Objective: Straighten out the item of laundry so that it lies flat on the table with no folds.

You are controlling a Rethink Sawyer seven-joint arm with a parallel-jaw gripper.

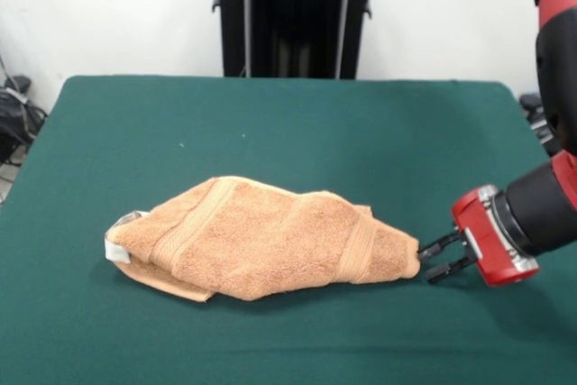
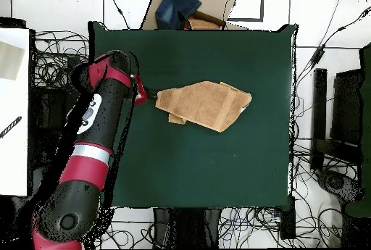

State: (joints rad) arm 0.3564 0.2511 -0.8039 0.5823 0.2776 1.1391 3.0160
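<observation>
The orange-tan towel point(image 1: 270, 241) lies crumpled and folded over itself on the green table point(image 1: 270, 123), slightly near of centre. Its two woven bands run across it, and a white tag point(image 1: 115, 252) sticks out at its left end. My gripper point(image 1: 426, 261) comes in low from the right, slanting down to the table. Its fingers are open, with the tips right at the towel's pointed right corner. I cannot tell if they touch it. In the overhead view the towel point(image 2: 204, 104) lies above centre of the table point(image 2: 203, 167), with the gripper point(image 2: 148, 96) at its left tip.
The black pedestal point(image 1: 288, 15) stands behind the table's far edge. In the overhead view a cardboard box with blue cloth point(image 2: 185, 6) sits beyond the top edge, cables lie around the table, and a white surface point(image 2: 13, 117) is at the left.
</observation>
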